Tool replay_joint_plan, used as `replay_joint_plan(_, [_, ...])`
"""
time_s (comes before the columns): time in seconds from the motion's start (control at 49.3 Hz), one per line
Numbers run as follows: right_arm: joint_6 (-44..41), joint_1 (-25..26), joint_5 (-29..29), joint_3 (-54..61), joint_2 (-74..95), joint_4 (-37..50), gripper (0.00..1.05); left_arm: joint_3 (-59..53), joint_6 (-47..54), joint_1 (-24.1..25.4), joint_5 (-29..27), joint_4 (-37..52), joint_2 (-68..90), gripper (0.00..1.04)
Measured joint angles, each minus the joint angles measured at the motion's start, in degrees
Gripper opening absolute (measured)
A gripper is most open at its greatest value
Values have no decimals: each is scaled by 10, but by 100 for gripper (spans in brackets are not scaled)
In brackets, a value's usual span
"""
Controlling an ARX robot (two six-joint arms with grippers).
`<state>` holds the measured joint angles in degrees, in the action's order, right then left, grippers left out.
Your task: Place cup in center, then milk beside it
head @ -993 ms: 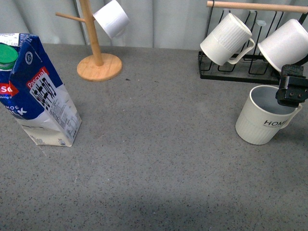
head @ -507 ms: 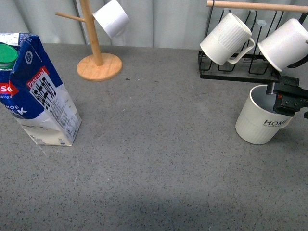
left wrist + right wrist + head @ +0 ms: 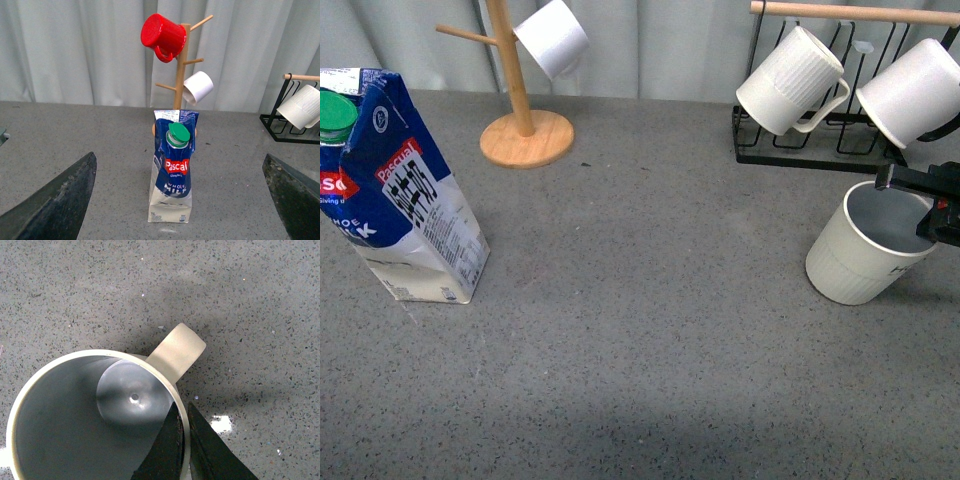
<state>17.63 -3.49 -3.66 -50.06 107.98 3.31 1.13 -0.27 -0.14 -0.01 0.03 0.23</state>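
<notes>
The cup, an off-white mug with a ribbed lower half and a grey-blue inside, sits at the right of the grey table, tipped toward the right. My right gripper is shut on its rim; in the right wrist view the two dark fingers pinch the cup wall, one inside and one outside, near the handle. The milk, a blue and white carton with a green cap, stands at the far left. My left gripper is open, facing the milk from a distance.
A black rack at the back right holds a ribbed white mug and a smooth white mug. A wooden mug tree at the back left carries a white mug and a red mug.
The right gripper has lowered onto the cup's rim and shut on it. The cup has tipped to the right, hiding its lettering. The milk has not moved.
</notes>
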Motion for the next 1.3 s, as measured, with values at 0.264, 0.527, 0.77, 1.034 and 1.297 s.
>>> replay_joint_plan(0.264, [36,-31,16,-3,-28,-31,1,0,0,0,0,0,0,98])
replay_joint_plan(0.527, [78,-108,25,-40,-23,-59,1,0,0,0,0,0,0,98])
replay_joint_plan(0.77, [97,-154,26,-79,17,-86,1,0,0,0,0,0,0,98])
replay_joint_plan(1.034, [103,-185,32,-114,42,-108,1,0,0,0,0,0,0,98])
replay_joint_plan(1.297, [103,-206,28,-126,52,-131,1,0,0,0,0,0,0,98])
